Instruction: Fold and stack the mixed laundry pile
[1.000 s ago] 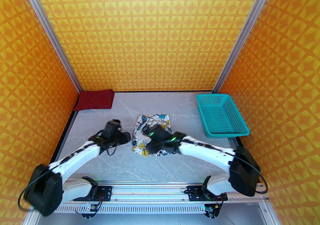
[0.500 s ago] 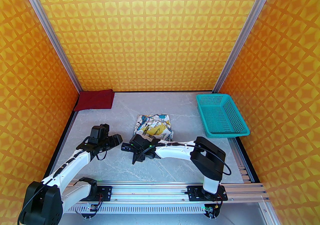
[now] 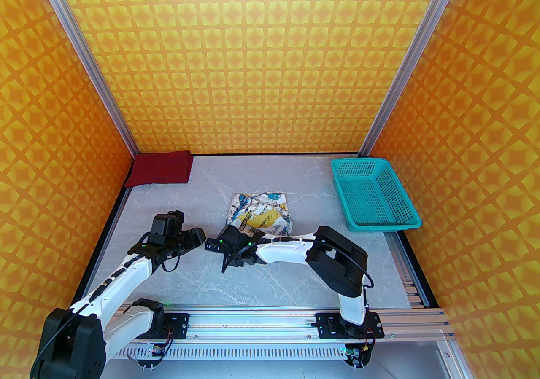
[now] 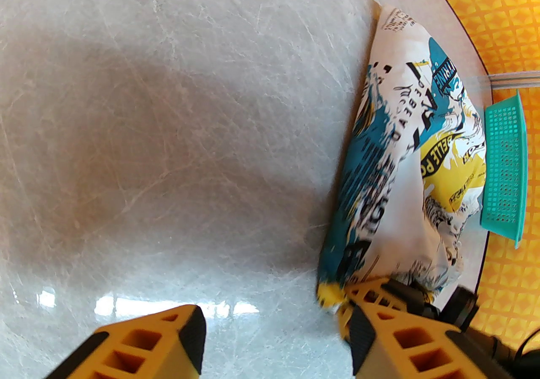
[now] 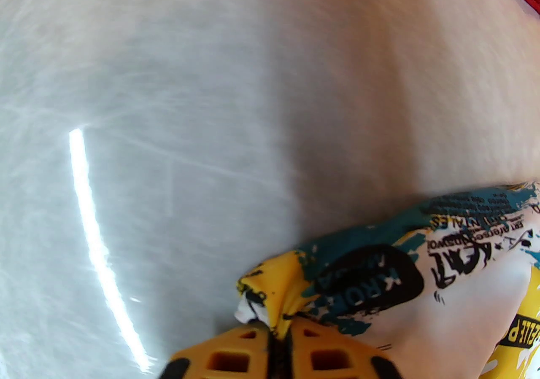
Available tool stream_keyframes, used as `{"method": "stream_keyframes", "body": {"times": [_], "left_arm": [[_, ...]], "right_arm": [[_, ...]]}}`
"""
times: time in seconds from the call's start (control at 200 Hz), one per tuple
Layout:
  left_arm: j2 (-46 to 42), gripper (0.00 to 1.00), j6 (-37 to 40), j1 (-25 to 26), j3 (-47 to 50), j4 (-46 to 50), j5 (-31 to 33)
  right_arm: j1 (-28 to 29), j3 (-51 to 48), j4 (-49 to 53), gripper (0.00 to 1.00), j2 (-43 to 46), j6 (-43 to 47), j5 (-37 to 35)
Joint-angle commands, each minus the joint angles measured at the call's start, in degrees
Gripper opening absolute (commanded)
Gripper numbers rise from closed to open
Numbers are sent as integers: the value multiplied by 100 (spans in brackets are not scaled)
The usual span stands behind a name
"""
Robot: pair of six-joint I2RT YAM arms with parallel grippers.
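folded red T-shirt [image 3: 161,168] far-left, printed garment [image 3: 260,213] centre

bright light, glare streak on table [image 5: 168,116], wrist views fisheye-warped & blurry.

On the white printed garment [image 4: 392,200] I read, from my left wrist, "BELLE PO" in yellow capitals on a black label over a yellow patch, where the rest is lost in a fold. Farther up, "RINE" stands on a blue patch. From my right wrist, the same cloth shows "KRO" upside down in a black oval and "ELLE P" on yellow at the edge. The smaller print is too fine to read.
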State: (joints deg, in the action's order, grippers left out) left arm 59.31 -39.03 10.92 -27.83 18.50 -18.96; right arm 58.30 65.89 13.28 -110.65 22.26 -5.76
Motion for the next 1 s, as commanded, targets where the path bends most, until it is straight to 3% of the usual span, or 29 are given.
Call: {"method": "stream_keyframes", "body": {"times": [0.0, 0.255, 0.545, 0.995], "left_arm": [[-199, 61, -349, 54, 195, -127, -99], [526, 71, -1109, 723, 11, -1340, -222], [2166, 78, -1986, 1329, -601, -2925, -196], [3461, 74, -2495, 1628, -1526, -2901, 430]], "right_arm": [[-73, -391, -432, 0, 428, -174, 267], [-193, -1555, -1852, 0, 1607, -142, 1020], [-295, -1850, -2167, 0, 1977, -196, 1221], [-365, -2065, -2588, 0, 2071, -327, 1209]]}}
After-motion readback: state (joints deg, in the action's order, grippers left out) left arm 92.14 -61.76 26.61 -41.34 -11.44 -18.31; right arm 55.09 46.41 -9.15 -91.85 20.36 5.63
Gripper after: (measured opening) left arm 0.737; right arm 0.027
